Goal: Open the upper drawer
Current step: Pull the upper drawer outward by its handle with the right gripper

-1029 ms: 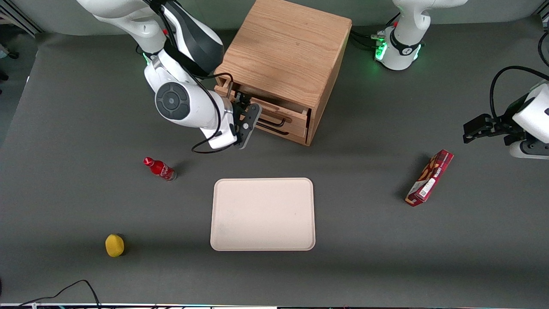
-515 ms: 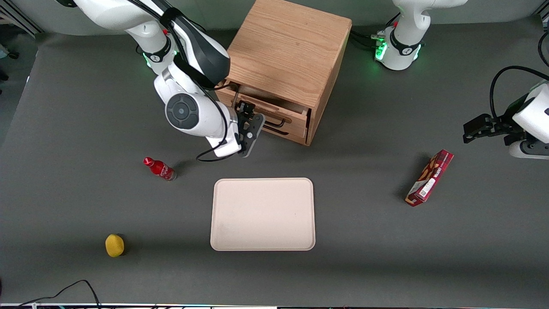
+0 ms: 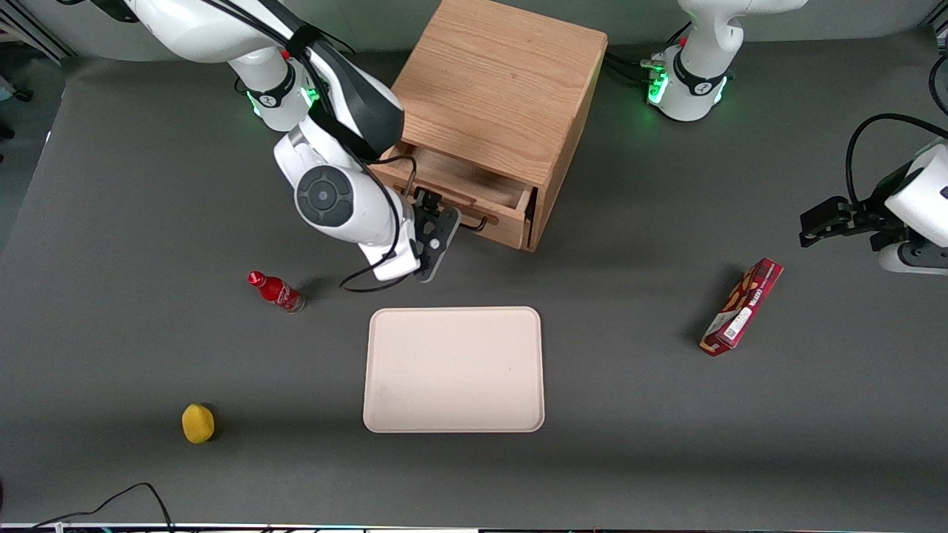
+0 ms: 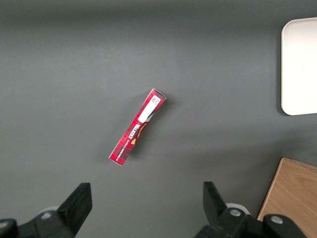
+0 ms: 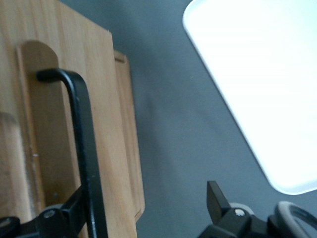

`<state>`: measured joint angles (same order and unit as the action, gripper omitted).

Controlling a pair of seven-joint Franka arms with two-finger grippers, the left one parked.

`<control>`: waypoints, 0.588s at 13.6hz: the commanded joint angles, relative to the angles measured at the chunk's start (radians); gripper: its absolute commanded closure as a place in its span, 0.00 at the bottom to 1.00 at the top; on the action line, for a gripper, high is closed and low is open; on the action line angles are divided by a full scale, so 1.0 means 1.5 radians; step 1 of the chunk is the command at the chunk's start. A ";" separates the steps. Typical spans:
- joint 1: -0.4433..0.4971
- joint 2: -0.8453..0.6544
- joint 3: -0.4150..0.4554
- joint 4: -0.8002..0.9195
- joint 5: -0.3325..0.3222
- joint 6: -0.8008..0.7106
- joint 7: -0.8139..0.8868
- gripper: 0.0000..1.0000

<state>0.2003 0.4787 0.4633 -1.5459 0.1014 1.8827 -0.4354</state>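
Now, with your gripper (image 3: 435, 231) hooked wide open around the drawer (image 3: 474, 194) handle (image 5: 84, 148), pull straight out from the cabinet (image 3: 495, 89).

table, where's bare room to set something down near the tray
Bare table lies between the tray and the snack box, and between tray and lemon. Crowded by the upper drawer, where the tool sits at its handle.
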 commanded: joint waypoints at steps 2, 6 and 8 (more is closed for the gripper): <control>-0.008 0.072 -0.017 0.114 -0.028 -0.032 -0.002 0.00; -0.008 0.114 -0.039 0.164 -0.053 -0.038 -0.024 0.00; -0.008 0.134 -0.053 0.203 -0.053 -0.053 -0.038 0.00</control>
<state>0.1793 0.6263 0.4022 -1.3444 0.0463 1.8552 -0.4593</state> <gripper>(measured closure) 0.000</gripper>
